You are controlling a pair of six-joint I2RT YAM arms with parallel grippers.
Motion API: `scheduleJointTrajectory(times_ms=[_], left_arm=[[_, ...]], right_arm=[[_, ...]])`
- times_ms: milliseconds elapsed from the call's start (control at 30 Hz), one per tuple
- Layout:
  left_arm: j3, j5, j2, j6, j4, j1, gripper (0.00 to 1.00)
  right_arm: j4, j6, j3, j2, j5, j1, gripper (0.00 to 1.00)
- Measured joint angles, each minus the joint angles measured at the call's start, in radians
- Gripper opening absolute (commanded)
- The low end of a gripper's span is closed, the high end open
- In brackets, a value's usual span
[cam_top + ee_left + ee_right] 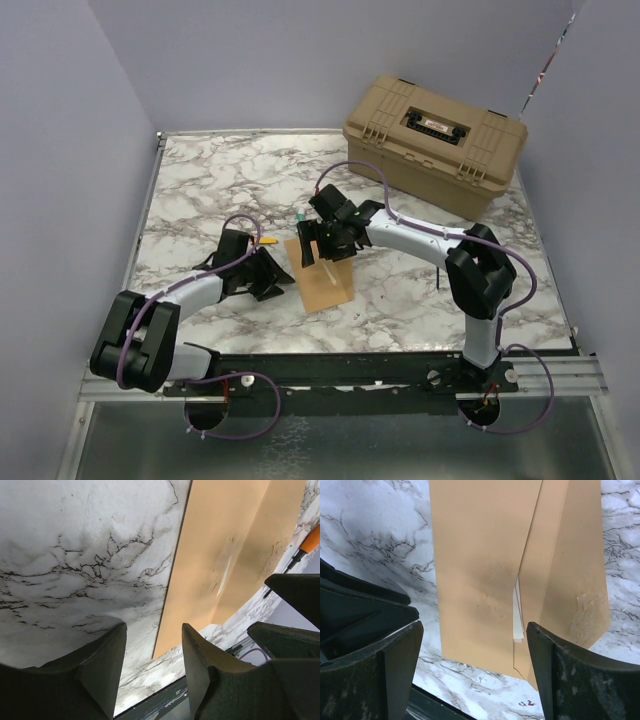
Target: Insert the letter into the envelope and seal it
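Where the left arm lies low over the marble table (215, 185), its elbow is bent near the front rail and its forearm reaches toward the middle. The left gripper (153, 630) points at the left long edge of the envelope (322, 280), just beside it. Its fingers stand apart with marble and the envelope's near corner between them, holding nothing.

The envelope lies flat near the middle of the table, a little toward the front, its long sides running away from the arms. It is kraft-brown, with a long flap lying open beyond a straight crease and a few scuffed, paler patches. From above, its far end is hidden under the right gripper. At the envelope's mouth a thin pale strip shows through a narrow gap, seemingly the letter (517, 616); the rest of it is covered. The flap is not stuck down.

The right arm rises from its base, bends at a high elbow and reaches leftward and down. The right gripper (473, 626) hovers over the envelope, fingers spread wide and empty.

A tan toolbox (435, 140) sits at the back right corner, closed.
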Motion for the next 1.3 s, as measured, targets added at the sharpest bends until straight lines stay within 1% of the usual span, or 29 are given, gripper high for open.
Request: scheduleJointTrajectory(times_ms=[33,100,167,233,367,533,633,833,1133,1300], left_arm=[[0.003,0.001,0.002,0.0,-0.003,0.0,0.49],[0.01,0.001,0.008,0.004,-0.012,0.0,0.47],[0.021,0.001,0.02,0.015,-0.024,-0.001,0.46],[0.032,0.003,0.033,0.022,-0.027,-0.001,0.45],[0.059,0.032,0.079,0.039,-0.019,0.0,0.41],[0.091,0.077,0.14,0.061,-0.005,0.0,0.4],[0.094,0.103,0.162,0.066,0.013,0.001,0.39],[0.102,0.166,0.213,0.074,0.051,0.002,0.28],[0.09,0.187,0.226,0.083,0.076,0.008,0.26],[0.083,0.189,0.224,0.082,0.085,0.009,0.25]], right_arm=[[0.0,0.002,0.0,0.0,0.005,0.0,0.8],[0.0,0.013,0.0,0.0,0.014,0.0,0.79],[-0.002,0.025,0.0,0.0,0.023,0.0,0.83],[-0.001,0.037,-0.005,0.0,0.028,0.0,0.84],[0.029,0.061,-0.063,0.0,0.012,0.0,0.84],[0.059,0.1,-0.147,0.003,-0.023,0.0,0.86],[0.093,0.111,-0.159,0.002,-0.044,0.0,0.86],[0.172,0.129,-0.203,-0.014,-0.097,-0.013,0.84],[0.29,0.171,-0.252,-0.022,-0.181,-0.017,0.84],[0.309,0.199,-0.268,-0.031,-0.194,-0.027,0.84]])
